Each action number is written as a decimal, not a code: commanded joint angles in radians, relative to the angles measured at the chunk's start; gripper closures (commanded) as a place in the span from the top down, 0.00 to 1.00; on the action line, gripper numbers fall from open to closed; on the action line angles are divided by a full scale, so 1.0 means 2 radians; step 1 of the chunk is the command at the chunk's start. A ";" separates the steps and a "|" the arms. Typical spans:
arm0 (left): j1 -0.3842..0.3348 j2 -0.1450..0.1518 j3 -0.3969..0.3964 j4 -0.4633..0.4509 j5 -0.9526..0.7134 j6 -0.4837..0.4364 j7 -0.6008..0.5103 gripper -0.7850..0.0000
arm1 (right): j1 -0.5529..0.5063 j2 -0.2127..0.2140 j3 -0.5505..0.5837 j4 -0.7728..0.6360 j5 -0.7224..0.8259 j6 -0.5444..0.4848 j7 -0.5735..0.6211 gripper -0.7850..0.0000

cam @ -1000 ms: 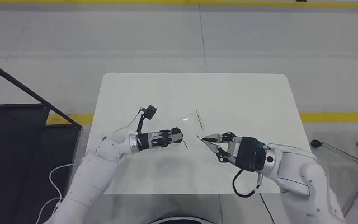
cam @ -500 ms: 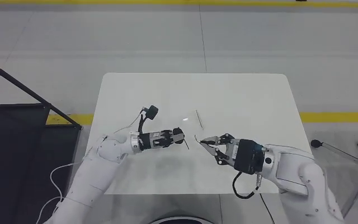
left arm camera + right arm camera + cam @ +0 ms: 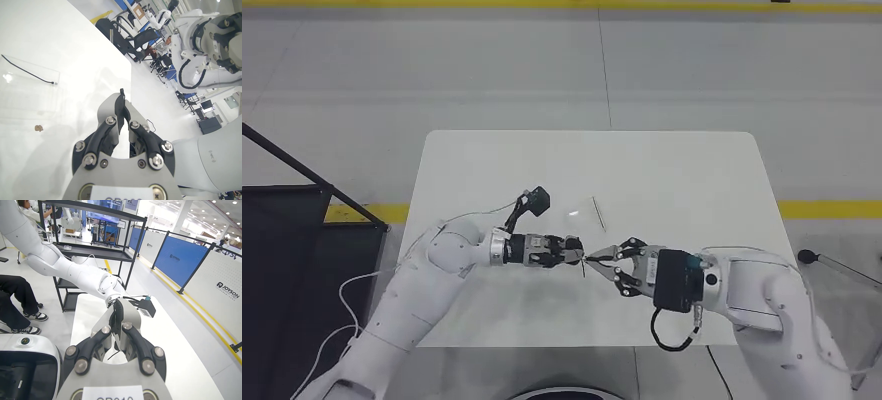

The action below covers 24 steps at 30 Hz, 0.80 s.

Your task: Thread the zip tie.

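Now, table: white with rounded corners; both arms come in over its near edge.
Left gripper: well above the near middle of the table, pointing toward the right gripper. It is clamped narrow, its 2 black pads pressed together.
Zip tie: thin and black. 1 short end pokes out past the left gripper's pad tips. In the top view a dark sliver bridges the small gap between the 2 grippers.
Meeting point: the 2 grippers stand tip to tip, nearly touching. I cannot tell whether the strip's end has entered the head.
Clear sheet: flat on the table, just beyond the grippers toward the far side.
2nd zip tie: black, nearly straight, lying loose on the clear sheet. Its small square head sits near 1 corner of the sheet, apart from both grippers.
Brown scrap: tiny, on the bare table just beside the clear sheet.
Right gripper: just right of the left gripper and aimed back at it. It is closed narrow on the zip tie, pads squeezed on the strip. A thin black tail hangs free below the pads, between the finger links.
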 commanded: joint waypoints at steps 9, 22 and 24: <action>-0.018 0.029 0.037 -0.003 -0.024 -0.013 0.013 0.00 | 0.022 0.036 -0.033 0.015 -0.015 0.000 -0.023 0.00; -0.025 0.039 0.053 -0.002 -0.031 -0.025 0.025 0.00 | 0.046 0.062 -0.051 0.043 -0.015 0.000 -0.048 0.00; -0.025 0.039 0.053 -0.002 -0.031 -0.025 0.025 0.00 | 0.050 0.063 -0.054 0.048 -0.015 0.000 -0.048 0.00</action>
